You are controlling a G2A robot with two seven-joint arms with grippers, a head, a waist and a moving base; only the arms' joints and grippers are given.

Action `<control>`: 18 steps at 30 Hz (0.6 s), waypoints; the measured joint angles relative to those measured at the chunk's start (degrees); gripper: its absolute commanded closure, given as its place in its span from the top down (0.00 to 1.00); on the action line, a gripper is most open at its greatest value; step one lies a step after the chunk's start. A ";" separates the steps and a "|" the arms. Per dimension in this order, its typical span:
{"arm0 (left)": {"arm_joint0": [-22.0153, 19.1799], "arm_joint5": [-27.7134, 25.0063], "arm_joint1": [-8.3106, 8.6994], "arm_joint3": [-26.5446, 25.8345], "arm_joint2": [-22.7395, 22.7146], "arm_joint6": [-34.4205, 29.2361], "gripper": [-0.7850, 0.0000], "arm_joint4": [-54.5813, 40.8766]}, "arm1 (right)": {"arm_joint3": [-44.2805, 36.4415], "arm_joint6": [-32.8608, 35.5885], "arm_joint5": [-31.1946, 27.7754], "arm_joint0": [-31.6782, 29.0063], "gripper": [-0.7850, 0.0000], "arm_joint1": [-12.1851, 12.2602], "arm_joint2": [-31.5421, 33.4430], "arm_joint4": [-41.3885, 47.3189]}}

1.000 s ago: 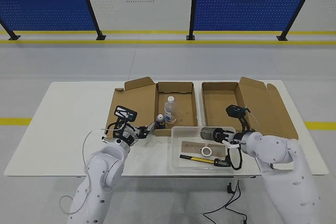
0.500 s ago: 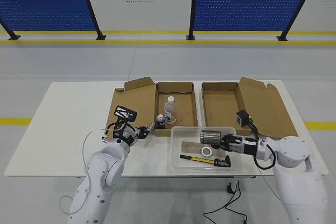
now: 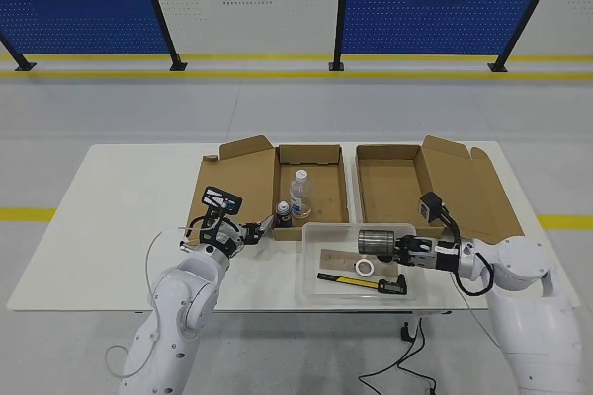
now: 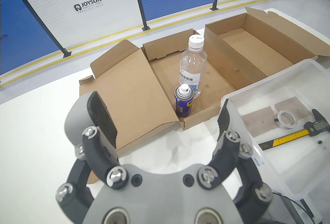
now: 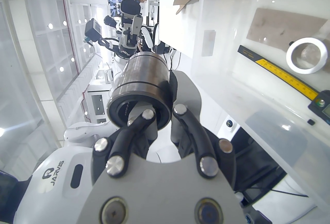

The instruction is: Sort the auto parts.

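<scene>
Right gripper [image 5: 157, 103]: clamped on a dark steel cylindrical bearing [image 5: 143, 88], one finger inside the bore, the other pressed against the outer wall. Bearing held on its side above the far part of the clear plastic bin [image 3: 307, 259], near the front wall of the right cardboard box [image 3: 385, 188]. Faint print on the bearing's outer side wall, too small to read.

Left gripper [image 4: 163, 116]: fingers spread wide, nothing between them, above the table [image 3: 119, 217] just in front of the left cardboard box [image 3: 316, 156].

In the bin: a pale metal ring [image 4: 285, 119] on a flat brown cardboard piece [image 3: 338, 260], and beside it a digital caliper [image 4: 291, 136] with a yellow scale marked in black graduations.

In the left box, upright and just beside each other: a spray can [image 4: 183, 102] with a blue-and-yellow label and a clear bottle [image 4: 192, 67] with a white cap and a white label in blue print.
</scene>
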 measured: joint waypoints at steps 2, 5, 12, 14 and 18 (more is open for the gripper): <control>0.00 0.00 0.00 0.00 0.00 0.00 1.00 0.00 | 0.10 -0.57 -0.11 0.22 0.00 0.17 -0.10 -0.14; 0.00 0.00 0.00 0.00 0.00 0.00 1.00 0.00 | 0.07 -4.41 0.21 0.51 0.00 0.36 0.32 -0.39; 0.00 0.00 0.00 0.00 0.00 0.00 1.00 0.00 | -1.92 -11.21 -1.56 2.30 0.00 1.10 0.25 -5.67; 0.00 0.00 0.00 0.00 0.00 0.00 1.00 0.00 | -2.38 -12.78 -3.22 3.18 0.00 1.35 -0.22 -8.96; 0.00 0.00 0.00 0.00 0.00 0.00 1.00 0.00 | -3.44 -16.93 -8.31 5.78 0.00 1.81 -2.18 -17.76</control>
